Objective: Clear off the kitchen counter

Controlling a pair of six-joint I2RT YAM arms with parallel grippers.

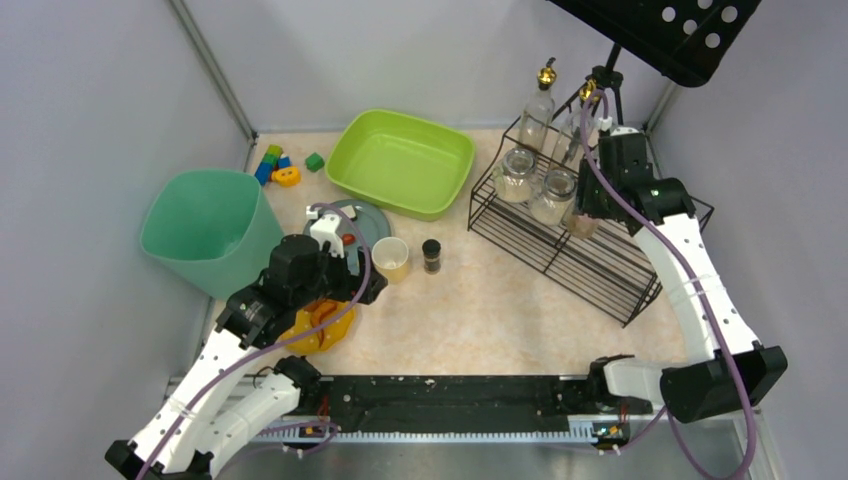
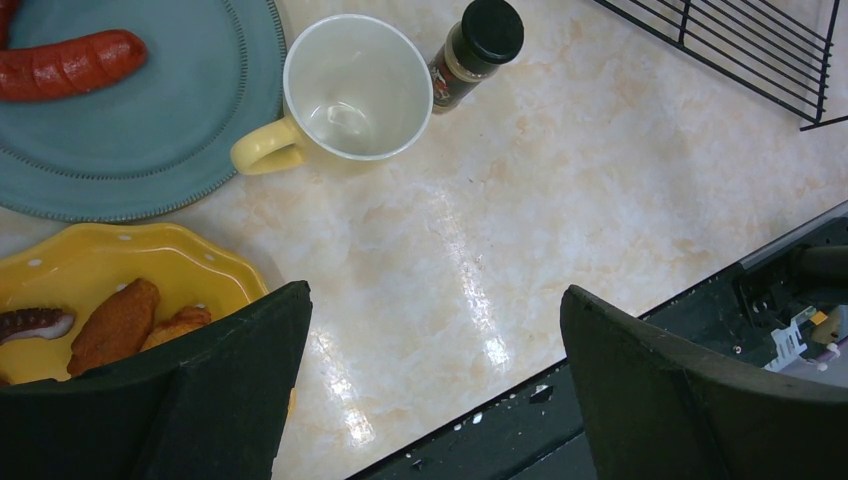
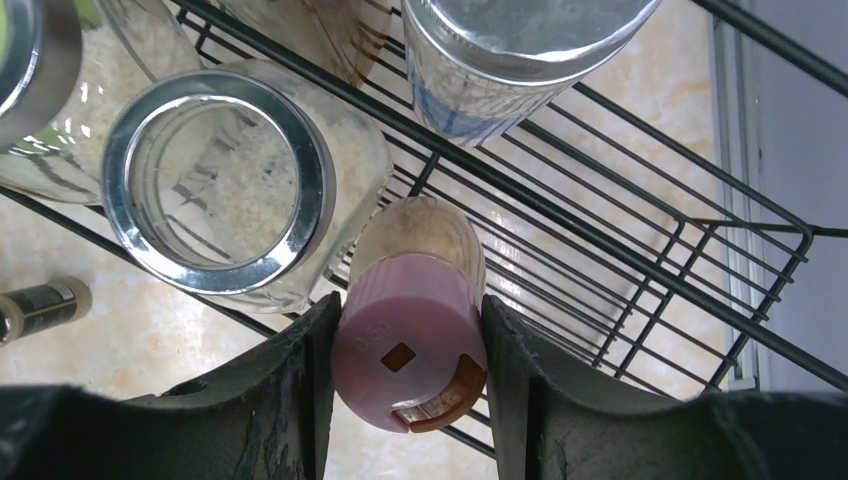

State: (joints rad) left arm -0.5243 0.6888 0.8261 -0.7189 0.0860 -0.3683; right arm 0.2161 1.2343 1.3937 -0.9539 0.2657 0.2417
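Note:
The beige mottled kitchen counter [image 1: 500, 310] carries dishes, jars and a rack. My left gripper [image 2: 435, 300] hangs open over bare counter near the front rail, with nothing between its fingers. A yellow plate [image 2: 90, 270] of fried food lies just to its left. Beyond it stand a cream-yellow mug [image 2: 350, 90], a small black-lidded spice jar [image 2: 478, 45] and a teal plate [image 2: 150, 150] with a sausage [image 2: 70, 62]. My right gripper [image 3: 408, 305] is shut on a pink-lidded spice shaker [image 3: 410, 350], held at the black wire rack [image 3: 620, 250] beside a glass jar [image 3: 220, 180].
A green tub [image 1: 400, 160] sits at the back centre and a teal bin [image 1: 205, 225] at the left, with toy blocks [image 1: 275, 165] behind it. The rack [image 1: 590, 260] also holds two glass jars [image 1: 515, 175] and tall bottles [image 1: 538, 110]. A black stand [image 1: 680, 30] overhangs the back right.

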